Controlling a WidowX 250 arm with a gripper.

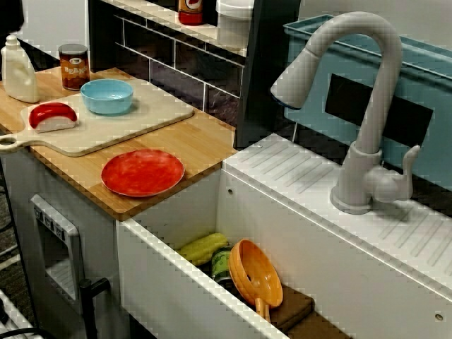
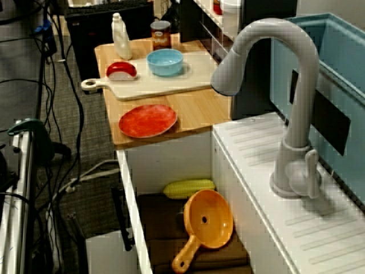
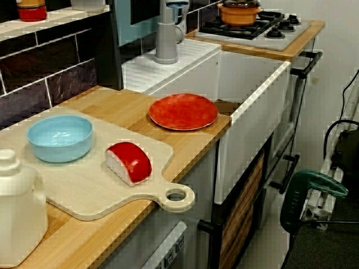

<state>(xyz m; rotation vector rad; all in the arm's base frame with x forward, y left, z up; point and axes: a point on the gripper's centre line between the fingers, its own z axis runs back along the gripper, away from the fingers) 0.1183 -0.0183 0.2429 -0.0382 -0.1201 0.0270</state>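
Only a dark edge of the gripper shows, in one view, so its jaws cannot be told; nearest, the orange strainer (image 2: 208, 220) lies in the sink (image 2: 171, 160) with its handle pointing near-left, corn (image 2: 189, 188) crosswise just beyond, red plate (image 2: 147, 120) farther on the counter (image 2: 201, 108), blue bowl (image 2: 165, 61) farthest.

In the close view of the sink, the orange strainer (image 1: 254, 272) hides most of a green can (image 1: 220, 263) from me, and the sink wall (image 1: 159, 272) covers the strainer's handle end. The jar (image 1: 73, 67) label is too blurred to read. In the view along the counter, the left edge cuts off the white bottle (image 3: 19, 207).
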